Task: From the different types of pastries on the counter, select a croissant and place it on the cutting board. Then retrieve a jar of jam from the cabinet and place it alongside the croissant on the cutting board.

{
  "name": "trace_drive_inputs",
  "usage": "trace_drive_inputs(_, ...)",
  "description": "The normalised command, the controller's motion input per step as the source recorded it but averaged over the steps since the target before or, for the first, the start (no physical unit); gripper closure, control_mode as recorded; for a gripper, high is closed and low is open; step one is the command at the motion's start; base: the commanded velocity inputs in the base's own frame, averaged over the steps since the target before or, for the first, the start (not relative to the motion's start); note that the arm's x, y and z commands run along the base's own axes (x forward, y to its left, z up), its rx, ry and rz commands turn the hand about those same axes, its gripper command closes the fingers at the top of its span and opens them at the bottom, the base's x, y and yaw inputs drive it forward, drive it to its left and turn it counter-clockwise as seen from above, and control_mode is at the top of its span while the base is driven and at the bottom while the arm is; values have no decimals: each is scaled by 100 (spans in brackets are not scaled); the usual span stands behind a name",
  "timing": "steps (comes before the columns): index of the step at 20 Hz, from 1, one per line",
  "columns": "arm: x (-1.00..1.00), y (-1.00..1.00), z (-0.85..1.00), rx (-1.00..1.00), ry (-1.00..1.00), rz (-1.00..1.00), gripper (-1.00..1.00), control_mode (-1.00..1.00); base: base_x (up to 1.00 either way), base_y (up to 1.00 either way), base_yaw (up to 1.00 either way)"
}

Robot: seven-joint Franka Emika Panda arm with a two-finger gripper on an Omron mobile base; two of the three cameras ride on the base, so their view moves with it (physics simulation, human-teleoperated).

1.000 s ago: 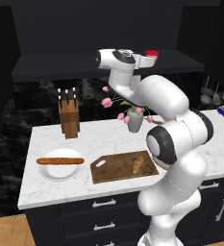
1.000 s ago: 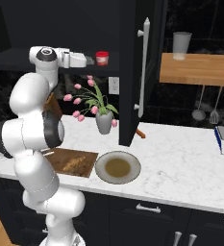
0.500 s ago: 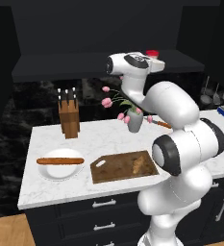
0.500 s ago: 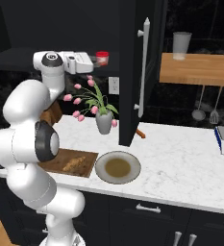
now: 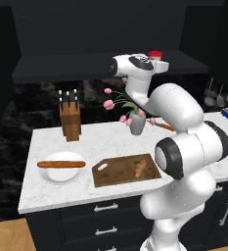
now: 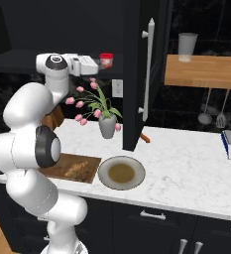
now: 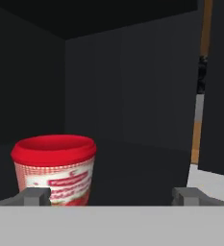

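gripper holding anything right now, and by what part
Nothing is held. The gripper is open, and the jam jar stands on the cabinet shelf ahead, ungrasped.

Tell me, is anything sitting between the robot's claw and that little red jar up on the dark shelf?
Nothing visible blocks it. In the hand view the jar of jam stands just ahead of the open gripper, nearer its left fingertip, with bare shelf between them.

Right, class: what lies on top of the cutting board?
A croissant lies on the cutting board, toward its end away from the handle hole. The robot's own arm covers part of the board's handle end in the right base view, but the left base view shows nothing lying there.
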Motion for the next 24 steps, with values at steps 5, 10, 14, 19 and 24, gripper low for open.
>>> trace_drive_inputs(5, 5, 12, -11, -1, 6, 7, -100, -100, 0, 0, 0)
trace_drive_inputs(10, 1, 0, 0, 0, 0, 4, -100, -100, 0, 0, 0)
trace_drive_inputs(14, 14, 0, 0, 0, 0, 0, -100, -100, 0, 0, 0)
trace_drive_inputs(19, 32, 25, -2, 0, -1, -1, -100, -100, 0, 0, 0)
trace_drive_inputs(24, 35, 0, 0, 0, 0, 3, -100, -100, 0, 0, 0)
